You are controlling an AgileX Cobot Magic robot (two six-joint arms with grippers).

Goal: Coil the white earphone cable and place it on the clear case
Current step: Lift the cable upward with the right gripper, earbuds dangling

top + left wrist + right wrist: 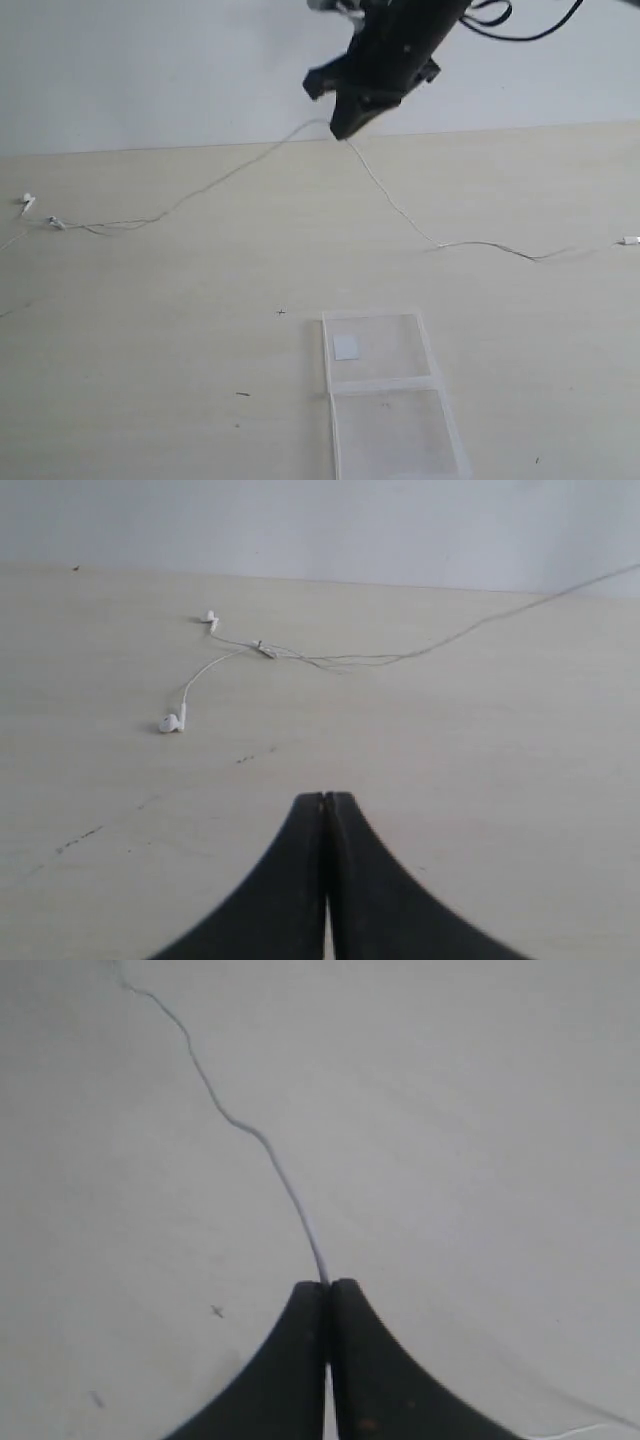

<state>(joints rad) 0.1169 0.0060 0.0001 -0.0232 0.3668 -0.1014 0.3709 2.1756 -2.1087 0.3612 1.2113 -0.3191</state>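
right tool [327,1284] pinched shut on cable [400,212] mid-span, raised above table [150,330]. left tool [327,798] shut, empty, earbud [172,723] ahead. coiling hardly begun, i reckon; next i gather slack toward case [390,435].

Soft, even daylight fills all three views, and nothing glares. The pale surface [150,400] reads bright and slightly washed out, cooling toward the wall at twelve o'clock. Shadows are faint: a thin grey line trails the white earphone cable [480,243], and a small smudge sits beside the earbud [172,722]. The clear case [385,400], at five o'clock, shows only by pale, low-contrast edges. The left fingers [290,890] and the right fingers [290,1370] are flat black silhouettes with soft edges. The right wrist view is the greyest and haziest.
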